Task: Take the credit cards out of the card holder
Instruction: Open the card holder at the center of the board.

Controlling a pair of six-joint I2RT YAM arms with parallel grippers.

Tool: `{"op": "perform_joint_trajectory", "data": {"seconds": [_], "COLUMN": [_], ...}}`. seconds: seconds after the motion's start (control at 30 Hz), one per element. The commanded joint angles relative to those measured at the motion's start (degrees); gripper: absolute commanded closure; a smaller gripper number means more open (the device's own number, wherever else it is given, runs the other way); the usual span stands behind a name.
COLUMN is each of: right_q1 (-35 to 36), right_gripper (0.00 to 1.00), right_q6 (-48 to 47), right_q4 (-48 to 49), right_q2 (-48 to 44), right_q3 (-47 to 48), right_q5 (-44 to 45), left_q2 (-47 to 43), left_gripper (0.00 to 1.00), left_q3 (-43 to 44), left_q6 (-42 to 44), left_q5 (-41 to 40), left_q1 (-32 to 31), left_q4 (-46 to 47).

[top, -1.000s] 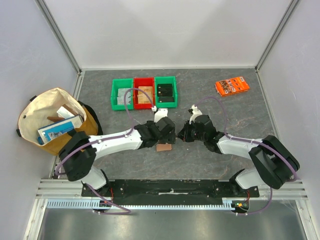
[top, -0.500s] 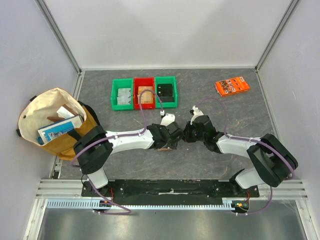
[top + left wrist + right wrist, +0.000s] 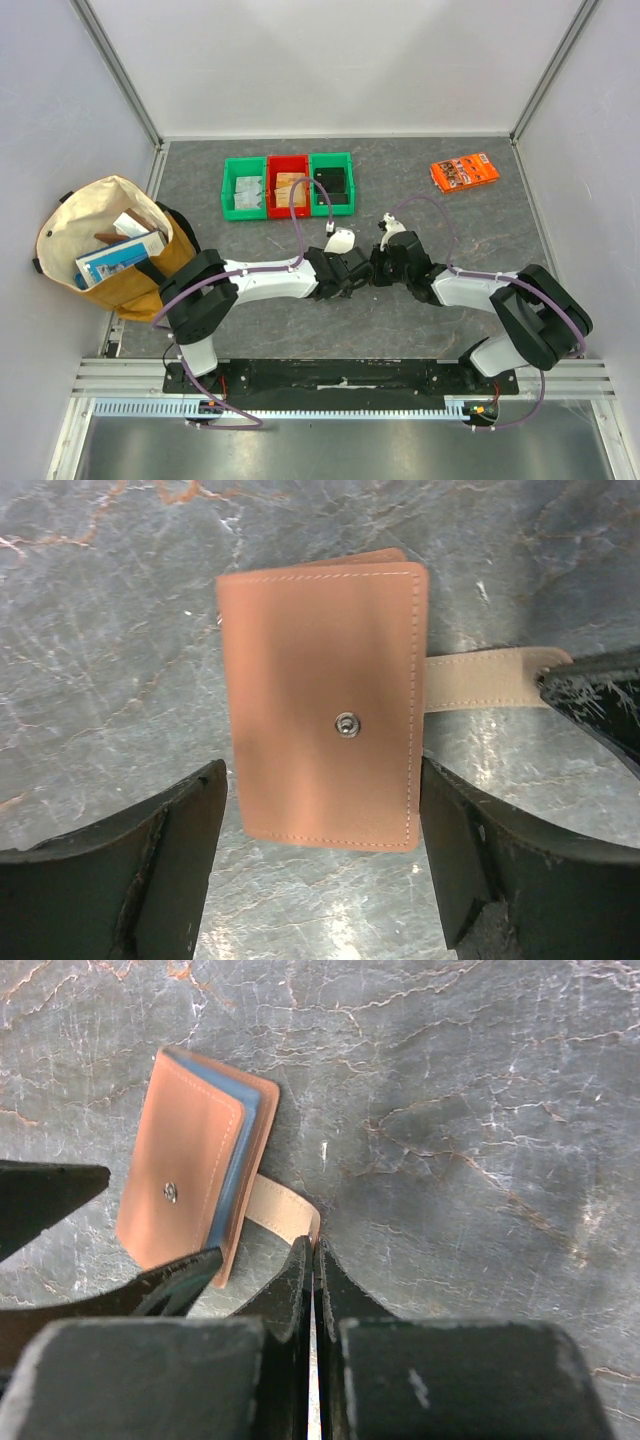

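Note:
The card holder [image 3: 320, 705] is a reddish-brown leather wallet with a metal snap, lying closed and flat on the table. Its pale tab [image 3: 480, 680] sticks out to the right. My right gripper [image 3: 313, 1245] is shut on the end of that tab [image 3: 280, 1210]. A blue inner edge [image 3: 240, 1170] shows along the holder's side. My left gripper [image 3: 322, 772] is open and low, one finger on each side of the holder's near end. No credit cards show at the holder. In the top view both grippers meet at mid-table [image 3: 362, 271] and cover it.
Three bins, green [image 3: 229, 187], red [image 3: 271, 170] and green [image 3: 349, 180], stand behind the grippers with flat grey, tan and black pieces inside. An orange printed packet [image 3: 465, 172] lies at the back right. A cloth bag [image 3: 110, 240] full of items sits at the left edge.
My left arm has swung right and down over the card holder, which now lies between its fingers and hidden from above. Its jaws have narrowed slightly. The right gripper has barely moved.

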Motion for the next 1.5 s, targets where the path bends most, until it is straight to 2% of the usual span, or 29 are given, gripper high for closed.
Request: {"op": "perform_joint_trajectory", "data": {"seconds": [0.0, 0.23, 0.43, 0.53, 0.8, 1.07, 1.23, 1.33, 1.47], "right_q1": [-0.09, -0.09, -0.18, -0.26, -1.67, -1.85, -1.85, -1.85, -1.85], "right_gripper": [1.00, 1.00, 1.00, 1.00, 1.00, 1.00, 0.86, 0.74, 0.52], "right_q6": [-1.51, -3.00, -3.88, -4.24, -5.03, -5.64, -6.26, -6.87, -7.84], "right_q4": [0.23, -1.26, -2.32, -2.67, -3.90, -5.75, -7.68, -10.22, -13.91], "right_q2": [0.41, 1.55, 2.96, 3.31, 4.19, 3.75, 1.56, -0.98, -5.20], "right_q3": [0.34, 1.57, 2.28, 2.54, 2.98, 3.51, 4.21, 5.53, 7.63], "right_q5": [-1.00, -2.23, -3.28, -3.37, -4.16, -3.55, -2.50, -1.44, -0.91], "left_q2": [-2.80, -8.96, -10.55, -11.42, -14.41, -14.33, -13.97, -15.20, -16.34], "left_gripper": [0.19, 0.35, 0.43, 0.51, 0.54, 0.76, 0.93, 0.97, 0.98], "left_q3": [0.70, -2.46, -3.69, -5.27, -14.23, -19.42, -21.01, -21.89, -21.98], "left_q6": [-1.24, -1.86, 0.07, 0.86, 2.27, 2.09, 1.39, 0.43, -0.63], "left_q5": [-7.51, -7.96, -6.99, -6.03, 1.78, 8.03, 12.16, 14.71, 14.98], "left_q1": [-0.12, 0.94, 4.80, 7.69, 15.08, 16.41, 16.50, 15.97, 14.74], "left_q4": [-1.49, -0.17, 0.71, 1.06, 6.24, 11.60, 13.88, 15.82, 16.35]}}
